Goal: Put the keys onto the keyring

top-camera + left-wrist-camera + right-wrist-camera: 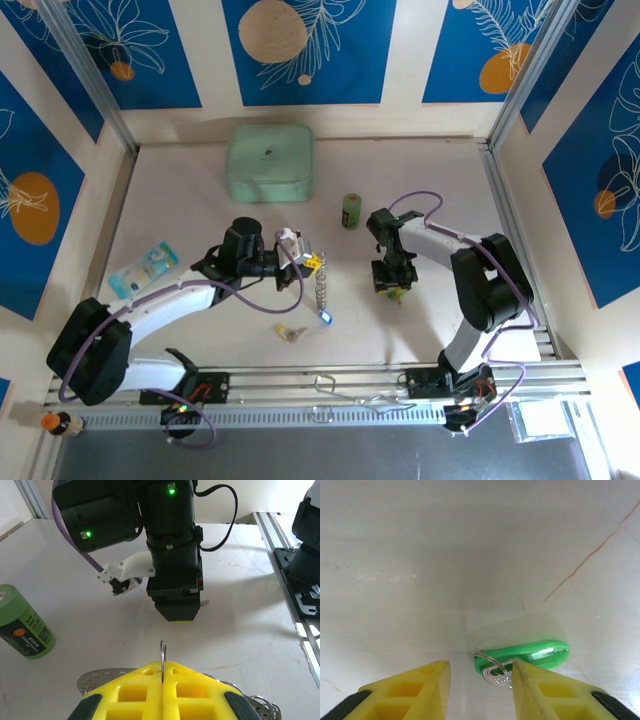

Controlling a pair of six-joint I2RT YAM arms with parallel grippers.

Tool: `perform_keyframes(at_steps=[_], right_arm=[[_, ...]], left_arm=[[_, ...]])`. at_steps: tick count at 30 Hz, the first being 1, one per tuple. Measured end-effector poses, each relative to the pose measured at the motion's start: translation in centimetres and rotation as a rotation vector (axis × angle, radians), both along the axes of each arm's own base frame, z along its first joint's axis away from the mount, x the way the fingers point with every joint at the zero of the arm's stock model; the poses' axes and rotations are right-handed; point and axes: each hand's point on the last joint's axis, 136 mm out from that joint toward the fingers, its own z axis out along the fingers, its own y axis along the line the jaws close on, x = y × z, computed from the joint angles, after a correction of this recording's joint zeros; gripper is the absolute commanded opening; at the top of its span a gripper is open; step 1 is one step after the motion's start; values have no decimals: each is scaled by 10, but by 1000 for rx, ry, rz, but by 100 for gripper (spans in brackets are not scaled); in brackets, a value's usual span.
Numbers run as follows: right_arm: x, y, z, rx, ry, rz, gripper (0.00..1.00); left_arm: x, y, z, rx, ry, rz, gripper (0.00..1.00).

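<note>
Currently the thin silvery metal keyring is sitting near the middle of the pale marbled table, gripped at its far end by the left gripper. In the left wrist view the yellow fingers are pressing together with the wire between them, so this claw is clamping the keyring. A tiny key with a blue plastic head, the blue key, is lying at the near end of the hoop and touching it. It is looking threaded, though the top view is too coarse to confirm that. A second tiny key with a yellow head, the yellow key, is lying loose on the table just beside and nearer the arm bases. To the right, well apart from the hoop, the right gripper is hovering low with its jaws partly open and closing. They are straddling the small split-ring end of the green key, a flat green plastic tag resting on the table and not lifted. Judging progress: at most one key is on, and two are waiting. The green one is being approached for pickup, so carrying and threading are remaining. Further out, a small upright green cylinder, a mint-green square box and a blue-and-white packet are standing clear of the work.
</note>
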Motion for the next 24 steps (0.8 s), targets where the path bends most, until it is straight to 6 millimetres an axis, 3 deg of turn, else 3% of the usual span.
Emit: perform_keyframes(at_steps=[24], right_arm=[[-4, -1, -4, -42, 20, -4, 18]], left_arm=[[0, 0, 0, 3, -17, -5, 0]])
